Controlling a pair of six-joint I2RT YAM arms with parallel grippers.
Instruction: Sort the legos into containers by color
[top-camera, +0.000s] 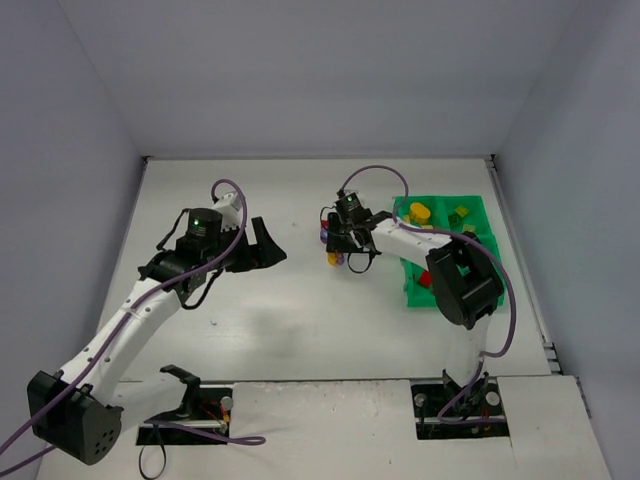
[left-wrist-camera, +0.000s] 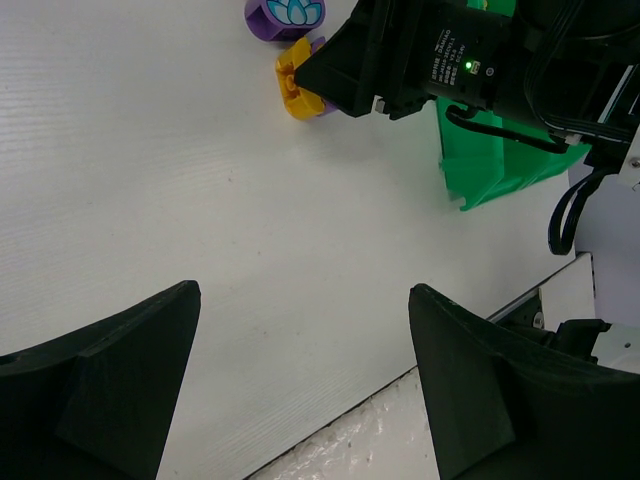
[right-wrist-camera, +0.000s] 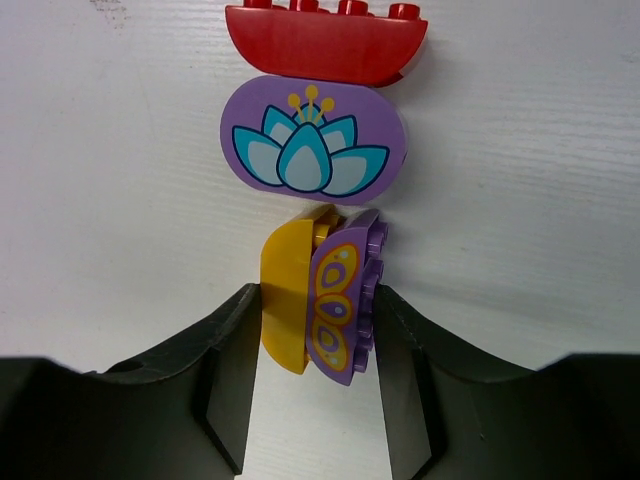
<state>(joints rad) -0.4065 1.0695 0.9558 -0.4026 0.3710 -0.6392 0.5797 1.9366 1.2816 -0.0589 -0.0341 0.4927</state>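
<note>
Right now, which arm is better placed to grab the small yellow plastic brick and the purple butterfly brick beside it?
Right. The right pincer brackets the small yellow plastic brick and the purple butterfly brick. The left pincer hangs open over the white table, apart from them.

1. The top view has even, diffuse white light from above. The table (top-camera: 300, 330) is bright, almost washed out.
2. Shadows there are soft: a faint grey smudge lies beside the left arm (top-camera: 130, 310), a darker one beneath the right arm (top-camera: 410, 243).
3. The tray (top-camera: 480, 215) reads as saturated green; yellow, green and red bricks are visible in it.
4. In the left wrist view the table's fine texture is sharp. The fingers (left-wrist-camera: 120, 380) of the left gripper (left-wrist-camera: 305, 300) are near-black with little detail.
5. The right wrist view is a crisp close-up. The yellow lego (right-wrist-camera: 285, 300) and purple lego (right-wrist-camera: 340, 310) carry a mild sheen, and the right gripper (right-wrist-camera: 315, 295) looks dark.
</note>
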